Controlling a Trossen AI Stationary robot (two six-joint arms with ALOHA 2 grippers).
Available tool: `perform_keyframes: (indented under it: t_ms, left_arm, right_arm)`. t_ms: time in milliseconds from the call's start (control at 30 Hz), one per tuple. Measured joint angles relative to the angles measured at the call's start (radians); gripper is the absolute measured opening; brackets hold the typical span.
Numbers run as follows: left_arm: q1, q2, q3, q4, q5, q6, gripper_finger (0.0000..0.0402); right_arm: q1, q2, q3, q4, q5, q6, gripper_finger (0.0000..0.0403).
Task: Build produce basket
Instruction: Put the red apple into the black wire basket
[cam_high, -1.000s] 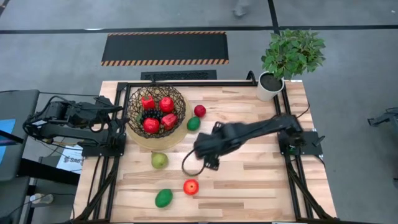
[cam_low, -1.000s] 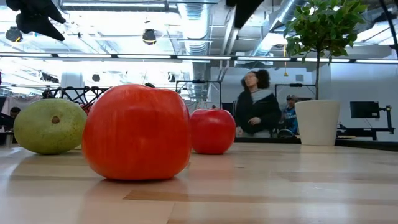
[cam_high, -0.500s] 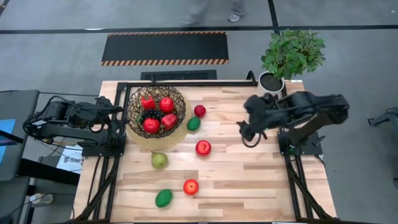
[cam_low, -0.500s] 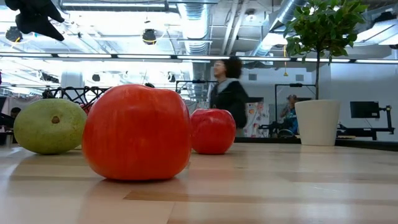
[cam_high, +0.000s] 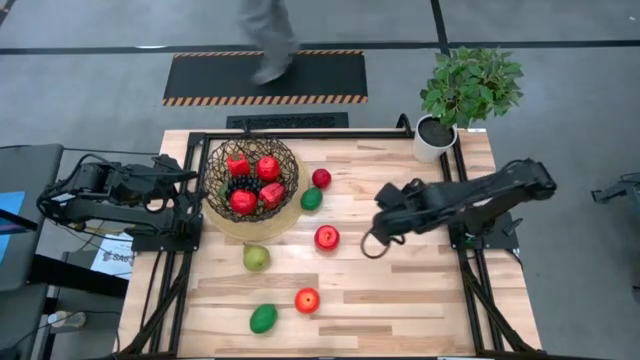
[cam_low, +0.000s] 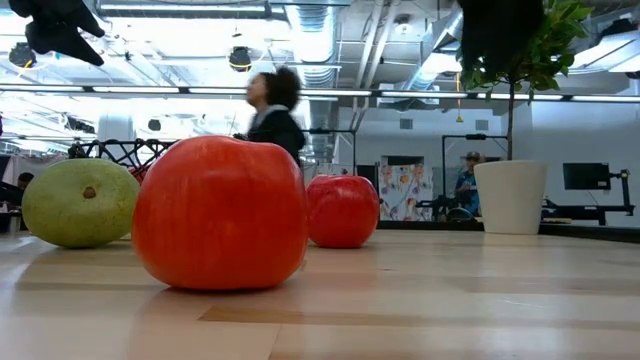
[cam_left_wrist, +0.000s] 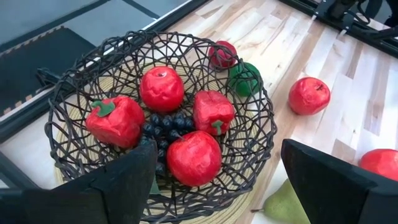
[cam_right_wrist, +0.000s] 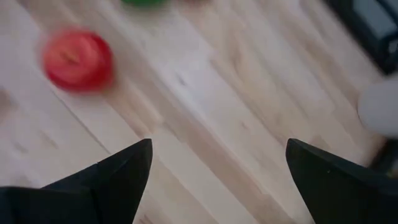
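Produce lies split between the basket (cam_high: 252, 180) and the bare table (cam_high: 420, 300): two peppers, two apples and the grapes (cam_left_wrist: 163, 127) sit inside, while three apples, two green ovals and a pear (cam_high: 256, 257) wait on the wood. The right gripper (cam_high: 374, 243) hangs over mid-table with its fingers spread wide and nothing between them, near the apple (cam_high: 326, 237) just off the basket's edge. That apple looks like a light, hollow toy with a hard, glossy skin, so I'd guess it rolls and slips easily; taking it across its widest girth from above seems safest. The open weave looks stiff enough for a gentle drop. The left gripper (cam_high: 180, 182) waits beside the basket, fingers apart and empty.
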Motion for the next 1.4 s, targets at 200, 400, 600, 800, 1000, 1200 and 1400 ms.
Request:
perform_keyframes:
  t_ms: [200,400,600,800,1000,1200,1400]
  left_arm:
    - [0.0,0.0,0.0,0.0,-0.01,-0.001,0.033]
    - [0.0,0.0,0.0,0.0,-0.012,-0.001,0.033]
    - [0.0,0.0,0.0,0.0,-0.022,-0.001,0.033]
    - [0.0,0.0,0.0,0.0,-0.023,0.003,0.033]
    - [0.0,0.0,0.0,0.0,-0.024,0.003,0.033]
    - [0.0,0.0,0.0,0.0,-0.018,0.0,0.033]
    - [0.0,0.0,0.0,0.001,-0.02,-0.008,0.033]
  right_arm:
    - [-0.052,0.152,-0.002,-0.061,-0.15,-0.072,0.0388]
    - [-0.116,0.255,0.01,-0.074,-0.307,-0.185,0.0388]
    - [-0.157,0.278,0.049,-0.174,-0.354,-0.186,0.0388]
    - [-0.123,0.152,0.067,-0.204,-0.41,-0.229,0.0388]
    - [0.007,-0.084,0.081,-0.078,-0.116,0.011,0.0388]
    - [0.13,-0.135,0.068,-0.04,0.036,0.149,0.0389]
    - [0.176,-0.137,-0.071,0.462,0.256,-0.178,0.0399]
